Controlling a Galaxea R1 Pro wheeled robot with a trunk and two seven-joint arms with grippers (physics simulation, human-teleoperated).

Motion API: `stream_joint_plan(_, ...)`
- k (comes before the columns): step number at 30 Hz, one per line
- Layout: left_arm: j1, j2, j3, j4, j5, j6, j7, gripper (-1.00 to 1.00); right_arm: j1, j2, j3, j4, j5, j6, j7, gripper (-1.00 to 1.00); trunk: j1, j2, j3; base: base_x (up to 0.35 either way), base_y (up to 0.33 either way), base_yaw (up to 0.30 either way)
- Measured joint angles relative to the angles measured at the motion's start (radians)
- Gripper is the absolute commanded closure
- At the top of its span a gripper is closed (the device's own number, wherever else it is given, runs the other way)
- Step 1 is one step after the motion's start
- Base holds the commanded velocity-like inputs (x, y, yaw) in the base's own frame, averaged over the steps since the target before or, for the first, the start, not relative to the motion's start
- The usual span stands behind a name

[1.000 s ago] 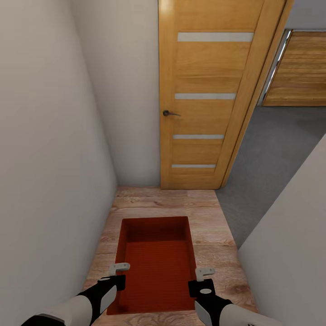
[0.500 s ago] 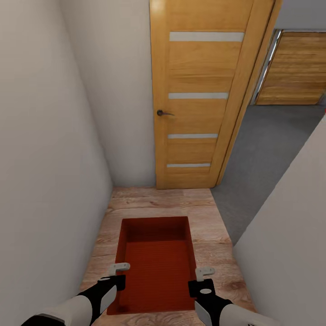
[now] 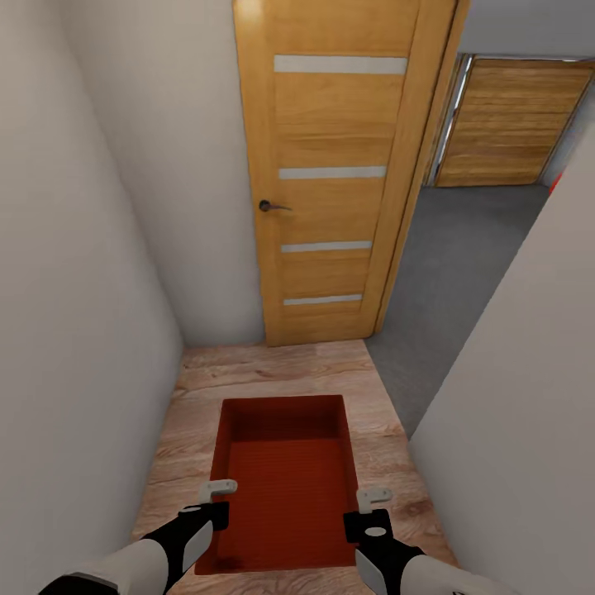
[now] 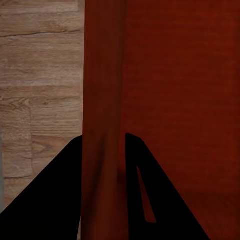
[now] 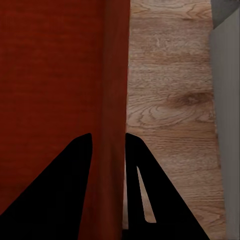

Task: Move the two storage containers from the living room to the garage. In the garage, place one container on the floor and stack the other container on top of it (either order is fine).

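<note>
One orange-red storage container [image 3: 285, 487] hangs in front of me over the light wood-plank floor, held level by both arms. My left gripper [image 3: 216, 492] is shut on its left wall [image 4: 102, 100], one finger on each side of the thin rim. My right gripper [image 3: 373, 497] is shut on its right wall [image 5: 116, 100] in the same way. Past the open wooden door [image 3: 339, 173], the garage's dark grey floor [image 3: 463, 273] and slatted wooden door [image 3: 512, 120] show at the upper right.
I stand in a narrow corridor between a pale wall [image 3: 74, 314] on the left and another wall [image 3: 521, 397] close on the right. The open door leaf stands straight ahead; the opening to the grey floor lies to its right.
The view has swung to the right: the door and walls have shifted left in the picture and more of the garage shows. The container stays held in both grippers.
</note>
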Motion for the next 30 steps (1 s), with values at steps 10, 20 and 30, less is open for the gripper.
stream_joint_plan(10, 0.000, 0.000, 0.000, -0.002, -0.001, 0.000, 0.000, 1.00, 0.000, 0.000, 0.000, -0.001, 0.000, -0.001, -0.002, 1.00, 0.000, 0.000, 0.000, 0.242, 0.206, -0.005)
stream_joint_plan(20, 0.000, 0.000, 0.001, -0.001, -0.001, 0.000, 0.000, 1.00, 0.000, 0.000, 0.000, 0.000, 0.000, -0.001, 0.000, 1.00, 0.000, 0.000, 0.000, 0.242, 0.162, -0.216)
stream_joint_plan(30, 0.000, 0.000, 0.001, -0.001, -0.002, 0.000, 0.000, 1.00, 0.000, 0.000, 0.000, 0.000, 0.000, -0.002, 0.000, 1.00, 0.000, 0.000, 0.000, 0.209, 0.109, -0.271)
